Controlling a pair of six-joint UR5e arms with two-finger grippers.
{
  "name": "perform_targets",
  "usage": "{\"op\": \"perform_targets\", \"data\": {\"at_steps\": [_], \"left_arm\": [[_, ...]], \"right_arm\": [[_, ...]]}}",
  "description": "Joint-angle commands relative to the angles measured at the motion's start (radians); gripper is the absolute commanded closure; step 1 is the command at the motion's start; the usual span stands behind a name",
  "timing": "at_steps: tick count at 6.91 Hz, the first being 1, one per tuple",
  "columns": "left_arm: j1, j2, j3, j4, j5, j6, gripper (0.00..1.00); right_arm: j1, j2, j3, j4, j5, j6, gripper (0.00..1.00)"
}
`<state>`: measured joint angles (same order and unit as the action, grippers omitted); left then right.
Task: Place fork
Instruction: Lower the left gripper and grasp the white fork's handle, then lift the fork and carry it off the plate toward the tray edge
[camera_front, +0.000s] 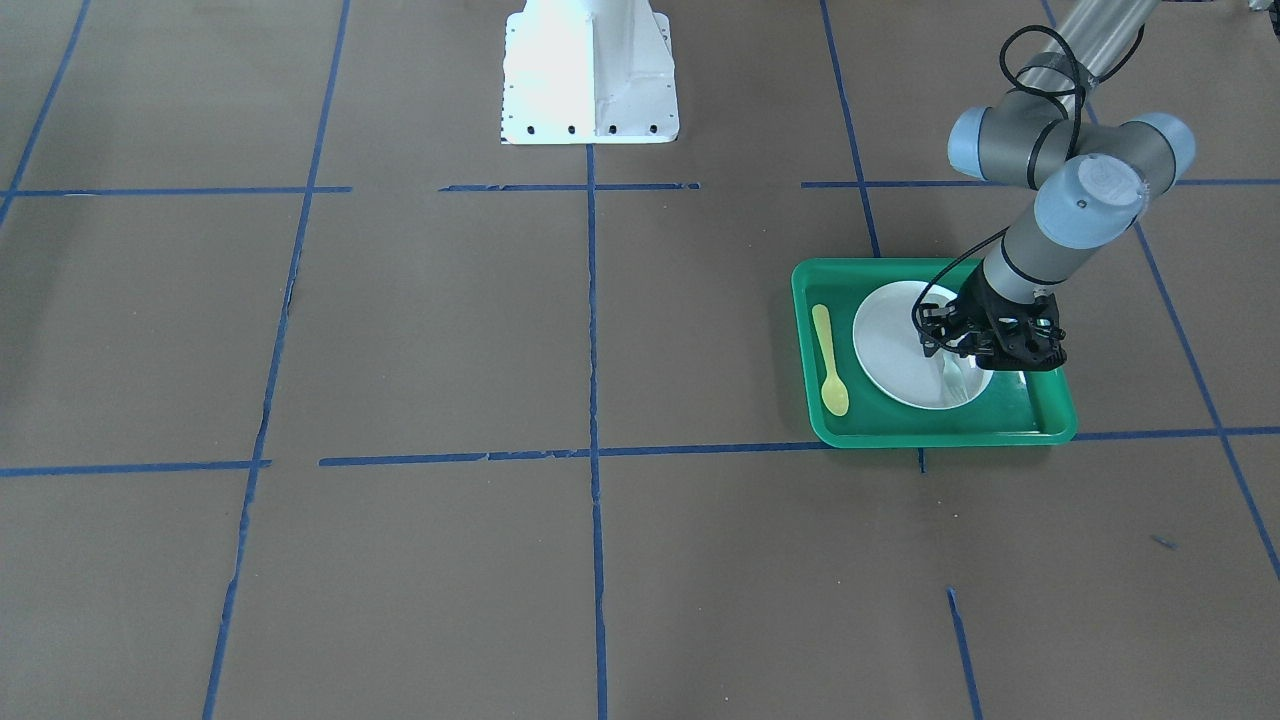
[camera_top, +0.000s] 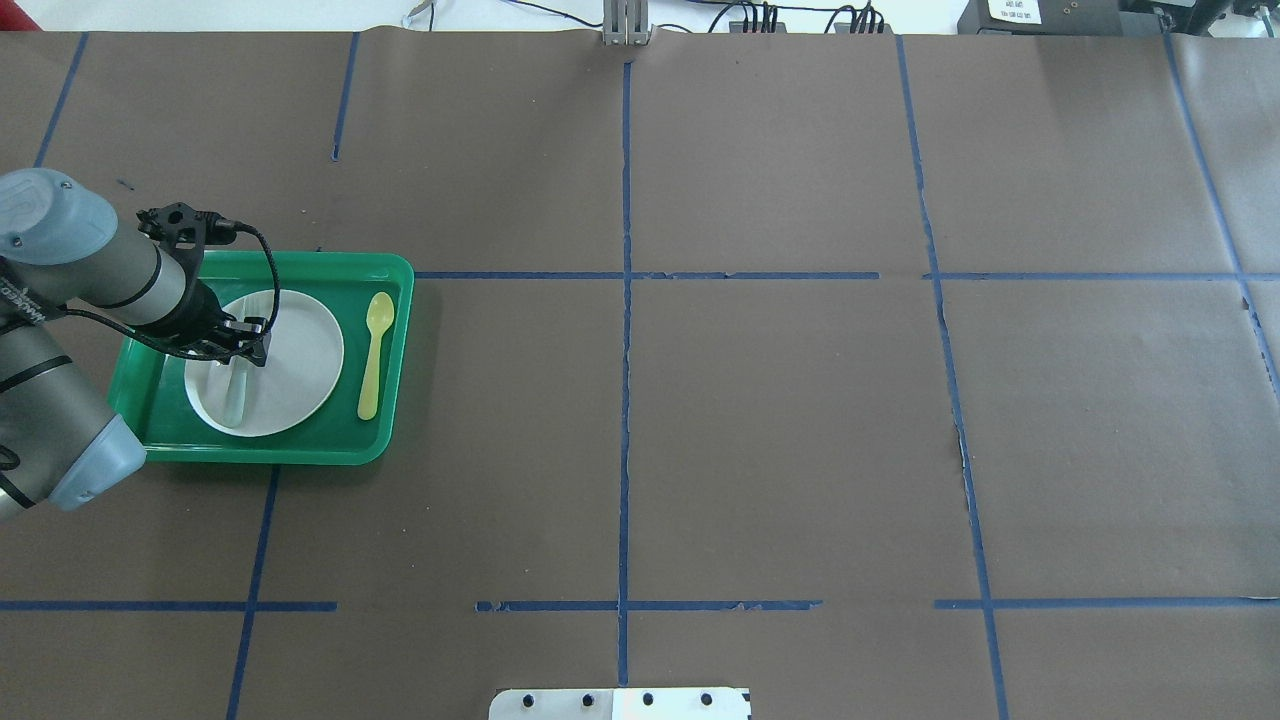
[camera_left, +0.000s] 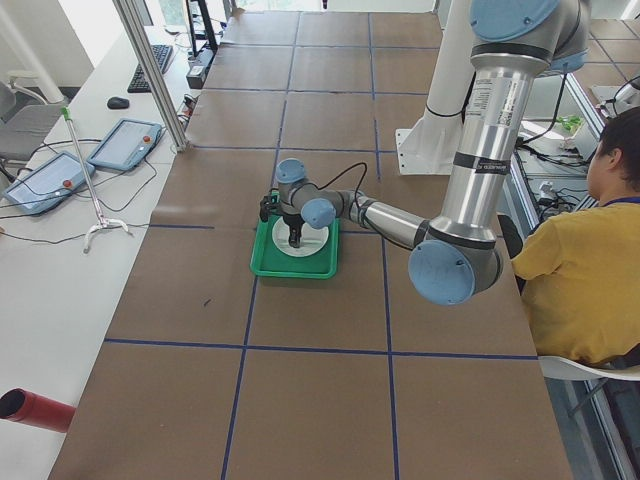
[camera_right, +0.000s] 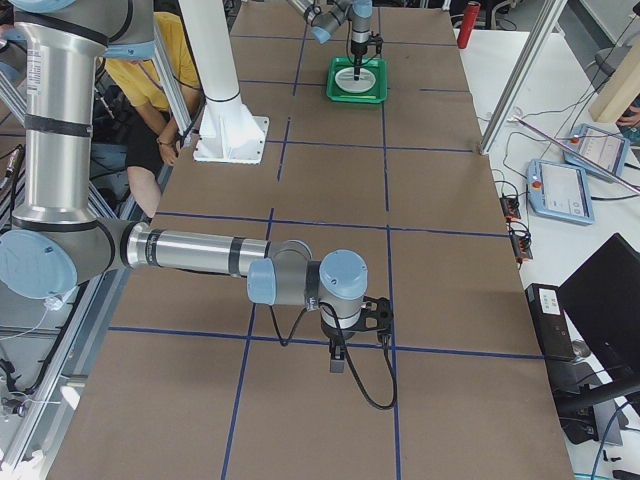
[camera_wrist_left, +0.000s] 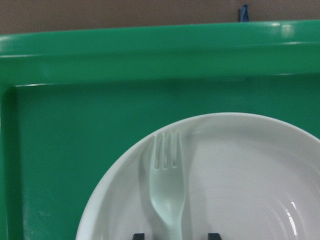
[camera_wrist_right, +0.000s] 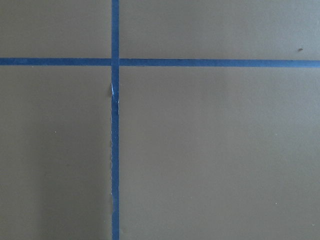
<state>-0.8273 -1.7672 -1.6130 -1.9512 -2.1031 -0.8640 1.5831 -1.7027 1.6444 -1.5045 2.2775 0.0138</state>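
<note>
The fork (camera_wrist_left: 167, 190), pale whitish-green plastic, lies flat on a white plate (camera_wrist_left: 240, 170) inside a green tray (camera_wrist_left: 100, 125). Its tines point towards the tray wall. My left gripper (camera_wrist_left: 174, 236) is open just above the plate. Its two fingertips (camera_wrist_left: 138, 235) stand either side of the fork's handle with a gap on both sides. The fork also shows in the overhead view (camera_top: 234, 395) under the left gripper (camera_top: 238, 352). My right gripper (camera_right: 338, 362) hangs over bare table far from the tray, and I cannot tell whether it is open or shut.
A yellow plastic spoon (camera_top: 374, 350) lies in the tray (camera_top: 390, 275) beside the plate (camera_top: 300, 350). The brown table is marked with blue tape lines. The robot's white base (camera_front: 590, 70) stands at the table's edge. A person in yellow (camera_left: 580, 270) sits beside the table.
</note>
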Motion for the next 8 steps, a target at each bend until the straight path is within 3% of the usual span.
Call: {"op": "perform_targets", "data": {"at_steps": [1,3,6,8], "left_arm": [[-0.001,0.0,-0.001,0.0,0.0,0.0,0.85],[-0.001,0.0,-0.002,0.0,0.002,-0.001,1.0],[-0.035,0.0,-0.047,0.002,0.0,-0.003,1.0],[-0.076,0.055,-0.079,-0.011,-0.002,0.003,1.0]], "right_arm": [[0.0,0.0,0.0,0.0,-0.001,0.0,0.0],[0.0,0.0,0.0,0.0,0.0,0.0,0.0],[0.0,0.0,0.0,0.0,-0.001,0.0,0.0],[0.0,0.0,0.0,0.0,-0.001,0.0,0.0]]}}
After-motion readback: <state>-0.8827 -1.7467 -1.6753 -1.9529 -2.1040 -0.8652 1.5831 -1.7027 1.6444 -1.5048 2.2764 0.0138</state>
